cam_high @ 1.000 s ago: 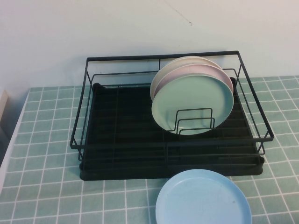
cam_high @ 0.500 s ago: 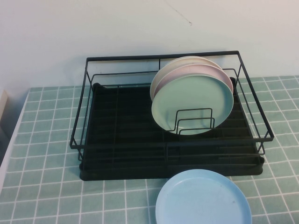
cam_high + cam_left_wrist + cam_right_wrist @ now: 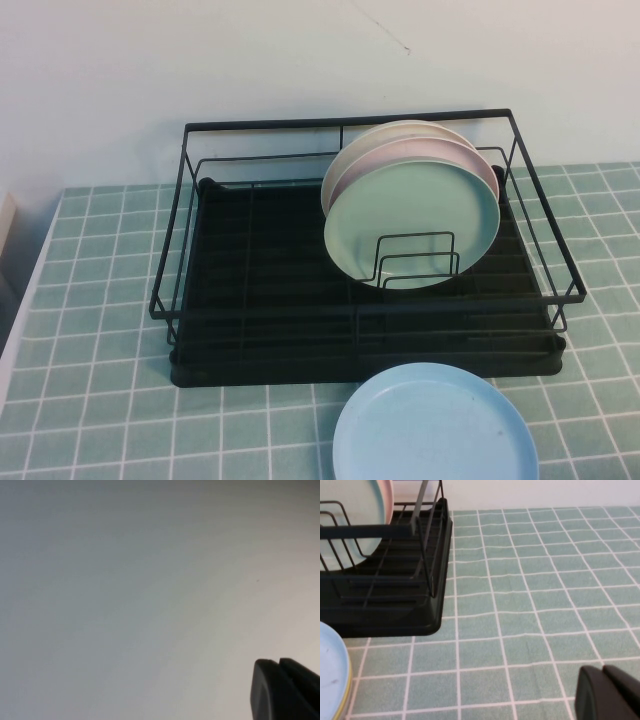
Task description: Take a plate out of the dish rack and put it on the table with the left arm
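Well, my left claw (image 3: 285,690) is closed, facing a blank wall; my right claw (image 3: 607,692) hangs over the counter (image 3: 90,350), fingers together. Standing upright in the dish rack (image 3: 360,300), the round mint-green plate (image 3: 410,225) fronts pink and cream plates.

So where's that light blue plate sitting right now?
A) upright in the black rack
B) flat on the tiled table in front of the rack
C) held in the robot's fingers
B: the light blue plate lies flat on the table, in front of the dish rack, with no arm near it.
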You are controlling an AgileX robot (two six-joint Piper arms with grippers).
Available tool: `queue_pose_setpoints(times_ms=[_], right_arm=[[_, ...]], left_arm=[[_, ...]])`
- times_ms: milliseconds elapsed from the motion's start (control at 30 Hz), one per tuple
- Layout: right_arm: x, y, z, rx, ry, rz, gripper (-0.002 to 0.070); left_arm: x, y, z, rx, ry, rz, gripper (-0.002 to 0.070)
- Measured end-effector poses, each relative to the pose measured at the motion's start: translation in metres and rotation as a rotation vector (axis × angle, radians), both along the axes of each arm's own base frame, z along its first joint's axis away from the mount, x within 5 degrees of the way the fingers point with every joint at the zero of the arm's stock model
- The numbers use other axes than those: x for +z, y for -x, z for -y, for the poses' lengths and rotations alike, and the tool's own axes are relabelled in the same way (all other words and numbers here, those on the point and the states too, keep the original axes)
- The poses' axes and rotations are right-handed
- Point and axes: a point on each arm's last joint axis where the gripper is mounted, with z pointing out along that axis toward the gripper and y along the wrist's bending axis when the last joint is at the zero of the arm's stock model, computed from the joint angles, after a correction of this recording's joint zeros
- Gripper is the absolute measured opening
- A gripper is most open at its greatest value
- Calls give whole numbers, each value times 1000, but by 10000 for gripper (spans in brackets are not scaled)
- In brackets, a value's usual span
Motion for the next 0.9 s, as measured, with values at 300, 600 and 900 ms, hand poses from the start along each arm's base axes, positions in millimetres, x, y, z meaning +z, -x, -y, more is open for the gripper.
queue_pose_setpoints(times_ms=[300, 600, 900], right_arm=[[0, 0, 0, 0, 0, 0, -1], [0, 0, 0, 0, 0, 0, -1], [0, 0, 0, 0, 0, 0, -1]], left_arm=[[82, 35, 3, 36, -106, 40, -3], [128, -17, 13, -13, -210, -402, -3], [139, -87, 34, -187, -348, -945, -3]])
